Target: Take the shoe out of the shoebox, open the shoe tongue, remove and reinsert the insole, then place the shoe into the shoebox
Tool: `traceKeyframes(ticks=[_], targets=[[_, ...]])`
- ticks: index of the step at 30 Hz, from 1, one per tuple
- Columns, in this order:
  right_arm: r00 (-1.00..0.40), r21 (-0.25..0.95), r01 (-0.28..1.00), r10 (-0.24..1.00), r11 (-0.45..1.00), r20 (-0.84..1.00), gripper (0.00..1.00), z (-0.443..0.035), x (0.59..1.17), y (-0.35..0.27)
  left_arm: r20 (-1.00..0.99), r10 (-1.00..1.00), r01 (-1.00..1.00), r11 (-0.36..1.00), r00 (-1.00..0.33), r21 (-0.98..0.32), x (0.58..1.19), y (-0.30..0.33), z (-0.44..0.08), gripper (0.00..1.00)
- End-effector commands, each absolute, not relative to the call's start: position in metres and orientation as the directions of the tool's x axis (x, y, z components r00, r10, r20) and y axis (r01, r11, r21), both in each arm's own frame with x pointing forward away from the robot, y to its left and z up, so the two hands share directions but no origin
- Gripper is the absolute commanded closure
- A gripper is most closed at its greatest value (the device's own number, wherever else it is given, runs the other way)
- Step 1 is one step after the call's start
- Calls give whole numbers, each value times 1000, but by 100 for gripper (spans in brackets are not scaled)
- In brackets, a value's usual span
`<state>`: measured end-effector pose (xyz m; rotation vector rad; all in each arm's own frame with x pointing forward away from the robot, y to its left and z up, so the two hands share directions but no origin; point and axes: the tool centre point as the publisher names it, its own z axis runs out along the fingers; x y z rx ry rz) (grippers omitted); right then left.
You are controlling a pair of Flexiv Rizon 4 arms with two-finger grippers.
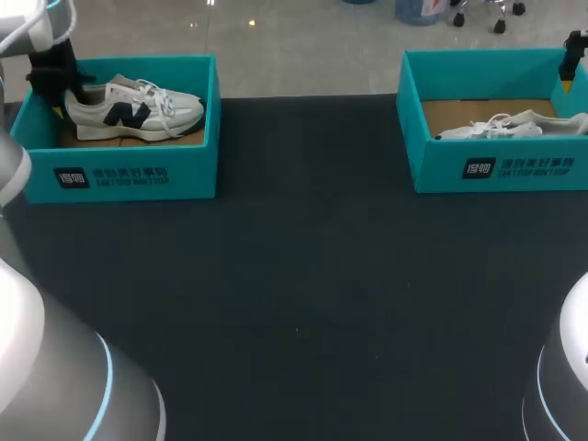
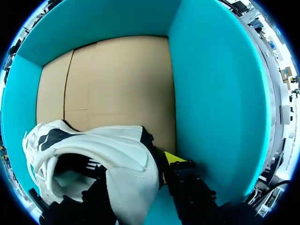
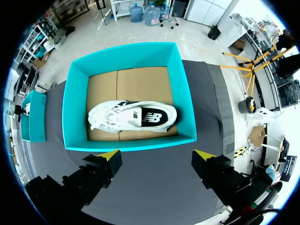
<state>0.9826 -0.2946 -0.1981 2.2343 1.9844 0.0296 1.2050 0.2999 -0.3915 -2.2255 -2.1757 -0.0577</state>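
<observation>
A white shoe [image 1: 133, 110] with a navy logo stands upright in the left teal shoebox [image 1: 138, 175], toe to the right. My left gripper [image 1: 64, 87] is down at its heel. In the left wrist view the heel of the shoe [image 2: 126, 164] fills the gap of the left gripper [image 2: 133, 173]: one finger is inside the shoe's opening and the yellow-tipped finger [image 2: 173, 158] presses on the outside. A second white shoe [image 3: 133, 117] lies in the right shoebox [image 3: 131, 143]. My right gripper [image 3: 155, 157] hangs open high above that box, nothing between its fingers.
The two boxes stand at the far left and far right of the black table [image 1: 303, 276]. The right shoebox [image 1: 496, 170] holds its shoe [image 1: 510, 127] lying flat, and the right gripper [image 1: 571, 60] is above its back right corner.
</observation>
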Motion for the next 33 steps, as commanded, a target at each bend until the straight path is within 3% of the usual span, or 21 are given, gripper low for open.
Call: traceKeyframes(ticks=[1, 11, 15, 24, 33], targets=[[123, 126, 986, 989, -112, -87, 0, -198, 983, -295, 49, 998, 997, -25, 29, -70, 1214, 303, -386, 69], [123, 126, 986, 989, -112, -87, 0, -198, 983, -295, 56, 998, 999, -27, 29, -42, 1206, 303, -352, 87], [123, 126, 986, 989, -112, -87, 0, -198, 983, -295, 51, 998, 999, -24, 25, -25, 1204, 303, -333, 100], [123, 126, 986, 989, -112, -87, 0, -198, 983, -295, 70, 997, 1000, -26, 26, -6, 1196, 299, -281, 100], [123, 126, 986, 989, -112, -87, 0, -198, 983, -295, 83, 995, 998, 56, -59, 42, 1190, 303, -229, 100]])
